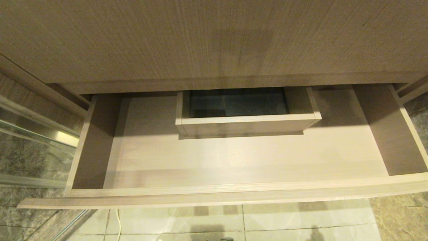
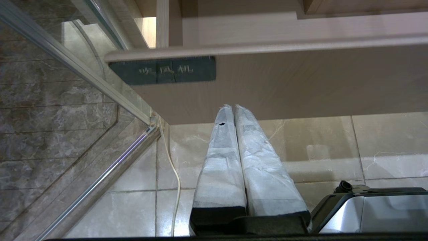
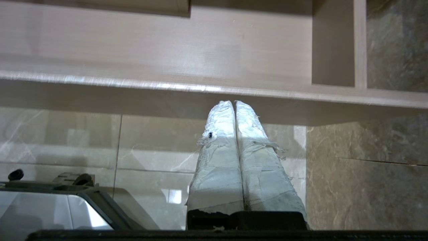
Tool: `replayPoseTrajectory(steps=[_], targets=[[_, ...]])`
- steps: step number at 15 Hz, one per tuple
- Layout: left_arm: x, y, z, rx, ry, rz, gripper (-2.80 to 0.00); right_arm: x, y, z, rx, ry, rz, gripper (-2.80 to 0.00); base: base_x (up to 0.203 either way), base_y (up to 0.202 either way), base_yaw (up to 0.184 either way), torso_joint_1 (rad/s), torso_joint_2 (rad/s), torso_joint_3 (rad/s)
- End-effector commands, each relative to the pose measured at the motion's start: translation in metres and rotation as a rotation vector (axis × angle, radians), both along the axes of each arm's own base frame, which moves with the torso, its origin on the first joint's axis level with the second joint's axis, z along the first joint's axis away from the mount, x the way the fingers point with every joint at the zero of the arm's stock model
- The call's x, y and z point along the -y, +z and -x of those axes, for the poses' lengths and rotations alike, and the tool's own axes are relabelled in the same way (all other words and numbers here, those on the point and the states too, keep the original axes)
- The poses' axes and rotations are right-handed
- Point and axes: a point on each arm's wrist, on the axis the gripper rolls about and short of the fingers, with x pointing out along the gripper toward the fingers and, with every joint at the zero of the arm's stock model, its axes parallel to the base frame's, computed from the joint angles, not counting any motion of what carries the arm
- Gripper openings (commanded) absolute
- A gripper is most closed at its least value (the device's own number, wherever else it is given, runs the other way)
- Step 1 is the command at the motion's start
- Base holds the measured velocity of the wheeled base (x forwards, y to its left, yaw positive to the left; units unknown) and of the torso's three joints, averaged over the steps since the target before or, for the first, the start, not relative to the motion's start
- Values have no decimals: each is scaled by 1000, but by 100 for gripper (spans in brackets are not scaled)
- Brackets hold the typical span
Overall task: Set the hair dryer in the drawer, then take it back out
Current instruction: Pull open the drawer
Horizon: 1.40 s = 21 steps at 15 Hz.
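Pale marble floor tiles [image 1: 301,217] and a glass partition with a metal frame [image 1: 30,140] surround the cabinet where my work stands: the drawer [image 1: 234,160] is pulled wide open beneath the taller wood-grain front [image 1: 214,40], its light-brown bottom bare around the boxed rectangular cut-out [image 1: 245,115] at the back. The hair dryer shows in none of my views, so I cannot tell where it is.

Neither of my arms reaches into the head view. My left hand [image 2: 234,108] hangs low in front of the drawer's face, its two tape-wrapped fingers [image 2: 222,160] pressed together with nothing between them, tips just above the drawer's lower edge (a dark label [image 2: 162,70] with pale characters sits on the drawer front near its corner). A thin white cord [image 2: 174,177] trails over the floor beside the partition's frame. My right hand [image 3: 234,103] is likewise below the drawer's front lip, its wrapped fingers [image 3: 219,160] closed flat against each other and holding nothing. Part of my silver base [image 3: 43,207] shows low beside each hand.
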Motion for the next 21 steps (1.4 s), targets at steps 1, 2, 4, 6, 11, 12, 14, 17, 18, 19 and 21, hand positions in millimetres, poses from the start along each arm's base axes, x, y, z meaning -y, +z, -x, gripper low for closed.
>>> replayPoseTrajectory(steps=[1,2,4,6,11,12,14,17,18,19,21], targets=[[0,0,0,0,0,0,-280,0,-6,6,21,-2,-3,-280,0,0,0,0,0,0],[0,0,0,0,0,0,-280,1,-13,10,22,3,-8,-280,0,0,0,0,0,0],[0,0,0,0,0,0,-280,3,-29,28,118,12,-26,-280,0,0,0,0,0,0],[0,0,0,-1,0,0,-280,4,-49,37,221,68,-35,-280,0,0,0,0,0,0],[0,0,0,-1,0,0,-280,3,-62,32,279,176,-43,-280,0,0,0,0,0,0],[0,0,0,-1,0,0,-280,3,-65,31,246,164,-123,-280,0,0,0,0,0,0],[0,0,0,-1,0,0,-280,3,-66,31,232,150,-161,-280,0,0,0,0,0,0],[0,0,0,-1,0,0,-280,3,-66,31,232,150,-162,-280,0,0,0,0,0,0],[0,0,0,-1,0,0,-280,3,-66,31,232,150,-162,-280,0,0,0,0,0,0],[0,0,0,-1,0,0,-280,3,-66,31,232,150,-162,-280,0,0,0,0,0,0],[0,0,0,0,0,0,-280,3,-67,31,222,153,-135,-280,0,0,0,0,0,0]])
